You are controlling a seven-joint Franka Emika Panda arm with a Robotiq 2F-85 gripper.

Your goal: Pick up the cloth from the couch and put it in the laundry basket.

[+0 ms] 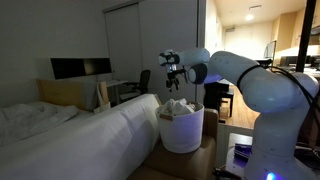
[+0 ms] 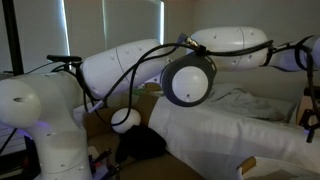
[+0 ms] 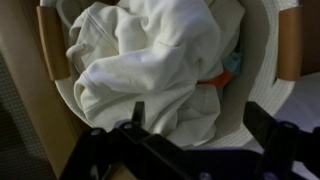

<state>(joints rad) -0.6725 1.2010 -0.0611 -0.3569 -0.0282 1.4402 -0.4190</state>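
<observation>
Wrist view shows the end effector (image 3: pixel 198 118) spread wide and empty above the white cloth (image 3: pixel 150 60) heaped inside the laundry basket (image 3: pixel 258 70), so the drop looks done.

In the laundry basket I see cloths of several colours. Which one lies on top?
The big crumpled white cloth. It covers most of the basket; the orange piece and the teal piece only peek out at its edge.

Wrist cam looks down into white laundry basket (image 3: pixel 262 62), brown handles L (image 3: pixel 52 42) & R (image 3: pixel 290 45). Crumpled white cloth (image 3: pixel 150 60) fills it, w/ orange bit (image 3: pixel 212 79) + teal bit (image 3: pixel 232 62) at its R edge. Gripper (image 3: pixel 195 125) at btm, jaws spread wide.
</observation>
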